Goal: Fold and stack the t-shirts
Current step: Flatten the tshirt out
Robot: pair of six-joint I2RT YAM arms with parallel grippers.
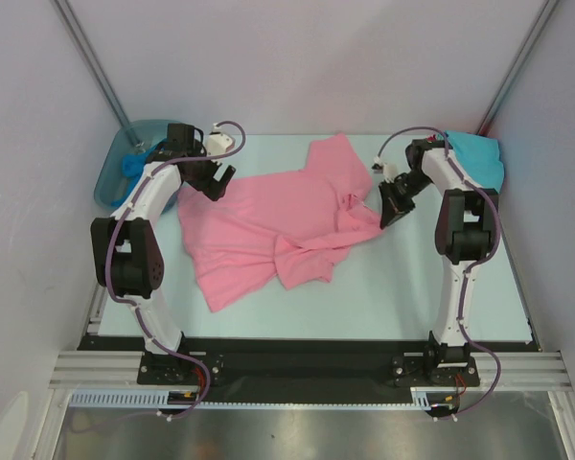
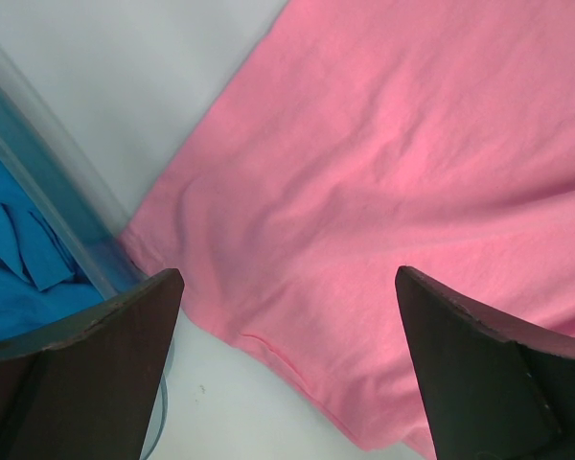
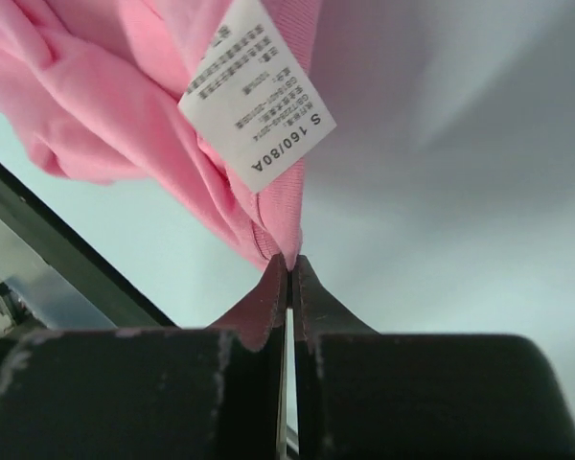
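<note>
Right fingers [image 3: 240,383] tight on right edge of diagonal pink tee [image 1: 259,216]; left fingers [image 2: 86,374] agape.

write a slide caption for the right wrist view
Right claw shut on the pink t-shirt edge, its white size label in view.

The only writing that can be read is on a white sewn-in tag [image 3: 257,96] on the light pink t-shirt [image 3: 96,86], seen in the right wrist view. The tag sits tilted and nearly upside down, just above the pinched-together tips of the right claw [image 3: 289,264]. Its largest print, in dark characters near the tag's lower edge, reads "S 160/80A". Beyond that line run several shorter rows of small grey print, too fine and blurred to make out. The tag's far end disappears into a fold of the pink cloth. Nothing is legible in the other two views.
</note>
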